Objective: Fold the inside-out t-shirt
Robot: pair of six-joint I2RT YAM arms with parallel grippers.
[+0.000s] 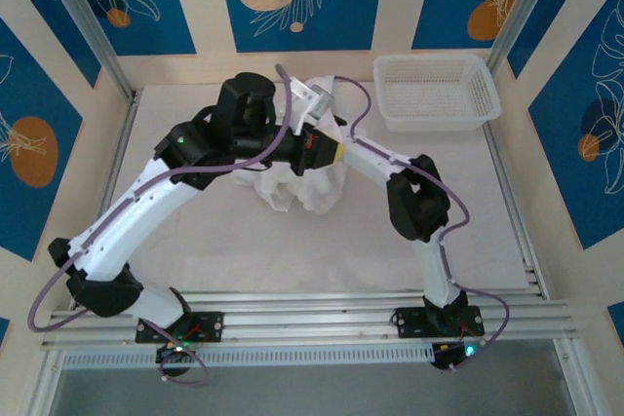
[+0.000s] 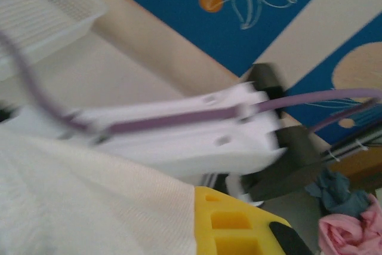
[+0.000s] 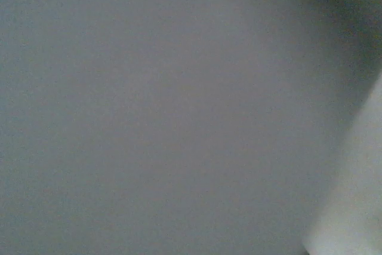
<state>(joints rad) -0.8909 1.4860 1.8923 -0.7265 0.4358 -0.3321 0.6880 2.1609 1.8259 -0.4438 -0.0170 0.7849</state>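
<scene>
near half of table [image 1: 292, 260] open; held-up t-shirt [image 1: 292, 192] blocks centre; basket [image 1: 434, 120] fills far-right corner.

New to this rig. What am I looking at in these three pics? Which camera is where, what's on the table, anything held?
These are two robot arms bolted at the table's near edge, each ending in a two-finger gripper. The top view looks down from behind them: left arm, right arm. The other two cameras ride on the wrists. A white t-shirt is held up over the table and, far right, sits a mesh basket. The left gripper is shut, apparently on the shirt's cloth. The right arm's jaws are shut too, but its wrist view is a grey blur, so I cannot tell what they hold.
</scene>
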